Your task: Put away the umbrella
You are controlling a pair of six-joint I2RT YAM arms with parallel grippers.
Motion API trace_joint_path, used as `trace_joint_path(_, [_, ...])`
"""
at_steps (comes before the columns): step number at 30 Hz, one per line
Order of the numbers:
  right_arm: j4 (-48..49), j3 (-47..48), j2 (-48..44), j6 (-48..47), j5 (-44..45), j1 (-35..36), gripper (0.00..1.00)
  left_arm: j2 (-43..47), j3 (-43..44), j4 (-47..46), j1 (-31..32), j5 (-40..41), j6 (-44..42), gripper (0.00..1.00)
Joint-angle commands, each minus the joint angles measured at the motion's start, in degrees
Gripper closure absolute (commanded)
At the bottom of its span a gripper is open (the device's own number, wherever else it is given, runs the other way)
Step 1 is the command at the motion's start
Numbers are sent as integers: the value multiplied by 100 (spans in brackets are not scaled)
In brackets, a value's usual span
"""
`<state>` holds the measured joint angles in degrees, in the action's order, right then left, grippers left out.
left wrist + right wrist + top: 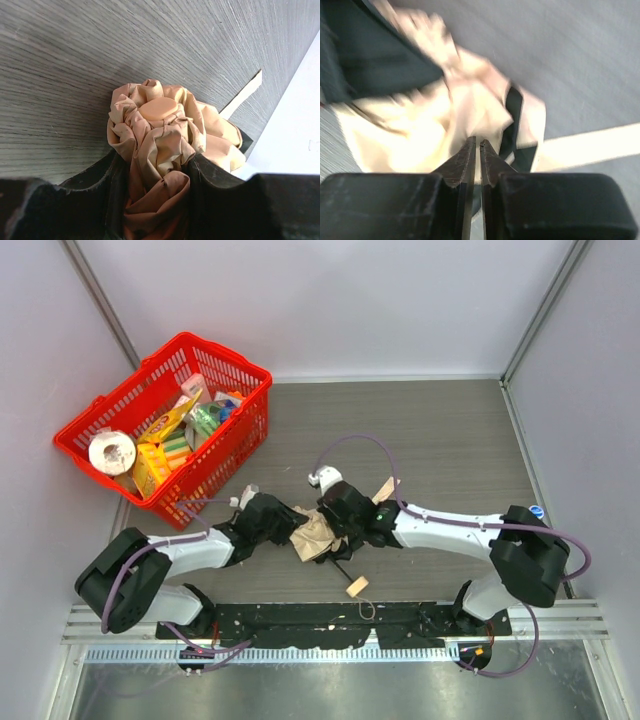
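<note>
The beige umbrella (315, 537) lies bunched on the grey table between my two grippers. Its thin black shaft runs toward me to the small tan handle (356, 587), and a cord loop (368, 610) lies just beyond the handle. My left gripper (287, 530) is shut on the crumpled fabric. In the left wrist view, the umbrella (160, 125) bulges out between the two black fingers (107, 177) of that gripper (157, 167). My right gripper (345, 520) is moving just above the umbrella's right side. In the blurred right wrist view its jaws (476, 142) are nearly closed at the edge of the fabric (420, 145).
A red basket (228, 357) holding a tape roll, packets and other items stands at the back left, against the left wall. A tan strap (385, 490) lies behind my right gripper. White walls enclose the table on three sides.
</note>
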<state>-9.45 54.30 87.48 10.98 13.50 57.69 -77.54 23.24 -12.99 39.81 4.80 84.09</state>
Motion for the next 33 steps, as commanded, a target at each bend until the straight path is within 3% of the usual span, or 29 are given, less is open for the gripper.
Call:
trace_joint_path(1, [93, -859, -548, 808, 57, 23, 88, -7, -224, 886, 44, 21, -95, 100])
trace_joint_path(7, [234, -1721, -706, 1538, -181, 242, 90, -51, -154, 983, 53, -14, -7, 100])
trace_joint_path(11, [-940, -1046, -1118, 1267, 608, 436, 80, -60, -83, 1184, 44, 12, 72, 100])
trace_joint_path(14, [-1261, -388, -1365, 680, 577, 559, 58, -60, -31, 1282, 53, 30, 107, 100])
trace_joint_path(17, [-623, -210, -1296, 187, 93, 577, 34, -130, 31, 1519, 44, 47, 160, 100])
trace_joint_path(19, [-244, -52, -1015, -59, -92, 577, 30, -191, 48, 1528, 44, 4, 212, 100])
trace_joint_path(25, [567, 326, 137, -842, -488, 577, 28, -244, 13, 1475, 53, -49, 274, 100])
trace_joint_path(33, [1402, -376, 647, -1222, -164, 568, 29, -183, 48, 1449, 44, 65, 248, 100])
